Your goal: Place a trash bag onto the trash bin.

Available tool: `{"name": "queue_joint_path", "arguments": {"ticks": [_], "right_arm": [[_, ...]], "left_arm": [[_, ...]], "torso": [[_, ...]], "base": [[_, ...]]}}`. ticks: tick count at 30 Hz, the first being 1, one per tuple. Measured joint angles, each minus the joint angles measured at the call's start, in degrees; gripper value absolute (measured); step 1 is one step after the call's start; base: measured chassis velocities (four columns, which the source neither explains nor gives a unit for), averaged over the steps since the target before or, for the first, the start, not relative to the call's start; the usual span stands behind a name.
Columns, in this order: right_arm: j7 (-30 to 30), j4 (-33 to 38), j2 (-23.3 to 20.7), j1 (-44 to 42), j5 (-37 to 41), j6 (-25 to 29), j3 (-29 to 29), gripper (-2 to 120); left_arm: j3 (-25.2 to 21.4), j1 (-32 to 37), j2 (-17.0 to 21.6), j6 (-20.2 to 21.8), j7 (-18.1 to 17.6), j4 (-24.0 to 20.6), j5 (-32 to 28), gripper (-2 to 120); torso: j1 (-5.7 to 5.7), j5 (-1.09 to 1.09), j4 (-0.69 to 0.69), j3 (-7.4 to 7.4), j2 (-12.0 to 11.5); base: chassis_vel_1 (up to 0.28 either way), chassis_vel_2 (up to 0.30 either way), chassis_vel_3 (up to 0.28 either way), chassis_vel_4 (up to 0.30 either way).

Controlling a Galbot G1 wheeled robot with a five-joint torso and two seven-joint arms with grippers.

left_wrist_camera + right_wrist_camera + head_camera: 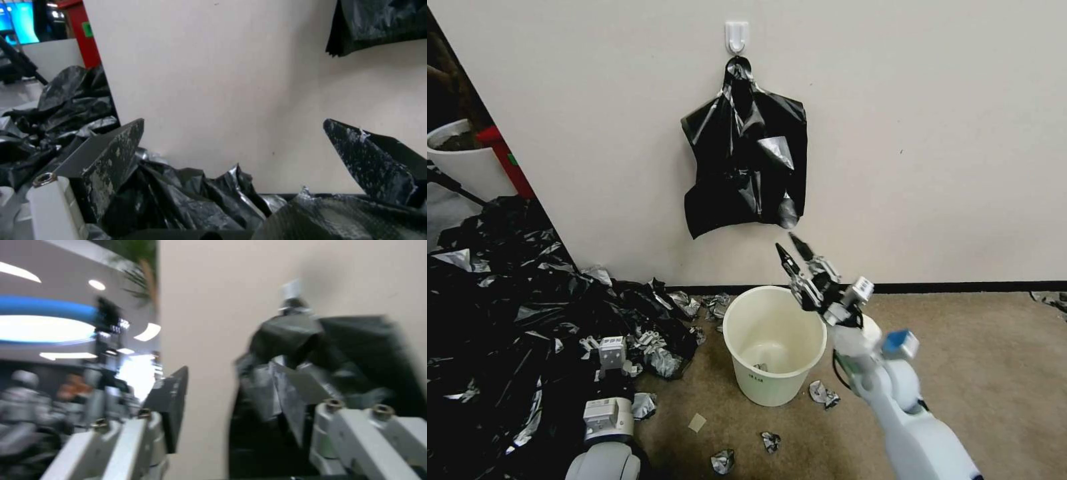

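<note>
The trash bin (774,347) stands upright on the floor, mouth up. My right end effector (795,249) hovers above its rim, fingers spread, empty, pointing at the hanging sheaf of bags (746,163).

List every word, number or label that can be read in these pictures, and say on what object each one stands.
No text can be read.
Small green print on the side of the trash bin: too small to read.
Green mark on the red object beside the wall: blurred, not readable.
</note>
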Motion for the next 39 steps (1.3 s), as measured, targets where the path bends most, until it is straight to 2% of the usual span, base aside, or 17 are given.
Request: {"name": "queue_joint_path", "arguments": {"ticks": [3,4,6,7,9,10,11,13,14,16,18,22,26,33,35,39], "right_arm": [[15.15,5.13,-1.9,2.14,-8.78,-4.25,-0.86,69],[15.15,5.13,-1.9,2.14,-8.78,-4.25,-0.86,69],[21.95,5.31,-5.38,7.78,-14.25,-9.05,-1.83,80],[21.95,5.31,-5.38,7.78,-14.25,-9.05,-1.83,80],[23.02,3.26,-9.19,14.01,-18.45,-13.04,-2.7,88],[22.77,2.1,-11.76,17.78,-20.51,-16.38,-3.33,94],[22.77,2.1,-11.76,17.78,-20.51,-16.38,-3.33,94],[20.12,0.51,-16.19,23.89,-21.56,-21.76,-4.98,99],[20.12,0.51,-16.19,23.89,-21.56,-21.76,-4.98,99],[16.79,-0.81,-20.15,29.36,-19.58,-25.6,-7.57,100],[14.21,-1.83,-22.2,33.44,-15.63,-27.11,-10.22,100],[10.33,-3.96,-24.04,39.75,-10.51,-28.07,-14.58,97],[8.13,-5.76,-24.91,44.81,-10.29,-28.14,-18.23,92],[6.73,-8.47,-25.23,51.16,-15.52,-28.0,-22.02,89],[3.76,-10.98,-25.91,54.23,-20.28,-27.08,-23.21,89],[0.48,-12.93,-26.48,55.96,-21.56,-25.57,-23.75,89]], "left_arm": [[0.09,0.14,-0.18,-0.01,0.04,-0.23,0.11,100],[0.09,0.14,-0.18,-0.01,0.04,-0.23,0.11,100],[0.02,0.41,-0.23,-0.03,0.05,-0.57,0.17,100],[0.02,0.41,-0.23,-0.03,0.05,-0.57,0.17,100],[-0.13,0.7,-0.35,-0.04,0.06,-1.05,0.21,100],[-0.24,0.9,-0.41,-0.05,0.06,-1.32,0.23,100],[-0.24,0.9,-0.41,-0.05,0.06,-1.32,0.23,100],[-0.36,1.19,-0.48,-0.05,0.07,-1.9,0.27,100],[-0.36,1.19,-0.48,-0.05,0.07,-1.9,0.27,100],[-0.48,1.27,-0.54,-0.05,0.07,-2.22,0.29,100],[-0.51,1.27,-0.64,-0.05,0.07,-2.22,0.3,100],[-0.44,1.23,-0.75,-0.1,0.07,-1.98,0.32,100],[-0.42,1.22,-0.77,-0.33,0.07,-1.69,0.32,100],[-0.54,1.18,-0.57,-0.53,0.07,-1.36,0.28,100],[-0.65,1.15,-0.25,-0.65,0.05,-1.23,0.15,100],[-0.97,1.07,0.05,-0.8,-0.04,-1.02,-0.03,100]], "torso": [[0.0,0.0,0.0,0.0,0.0],[0.0,0.0,0.0,0.0,0.0],[0.0,0.0,0.02,0.01,0.0],[0.0,0.0,0.02,0.01,0.0],[0.0,0.01,0.03,0.01,0.0],[0.01,0.01,0.03,0.01,0.0],[0.01,0.01,0.03,0.01,0.0],[0.01,0.0,0.03,0.01,0.0],[0.01,0.0,0.03,0.01,0.0],[0.01,0.0,0.01,0.01,0.0],[0.01,-0.01,0.0,0.01,0.01],[0.01,0.0,0.02,0.01,0.0],[0.01,0.0,0.01,0.01,0.0],[0.01,-0.02,0.03,0.01,0.0],[0.01,-0.01,0.01,0.01,0.0],[0.01,0.0,0.01,0.01,0.0]], "base": [[0.0,0.0,0.0,0.0],[0.0,0.0,0.0,0.0],[0.0,0.0,0.0,0.0],[0.0,0.0,0.0,0.0],[0.0,0.0,0.0,0.0],[0.0,0.0,0.0,0.0],[0.0,0.0,0.0,0.0],[0.0,0.0,0.0,0.0],[0.0,0.0,0.0,0.0],[0.0,0.0,0.0,0.0],[0.0,0.0,0.0,0.0],[0.0,0.0,0.0,0.0],[0.0,0.0,0.0,0.0],[0.0,0.0,0.0,0.0],[0.0,0.0,0.0,0.0],[0.0,0.0,0.0,0.0]]}}
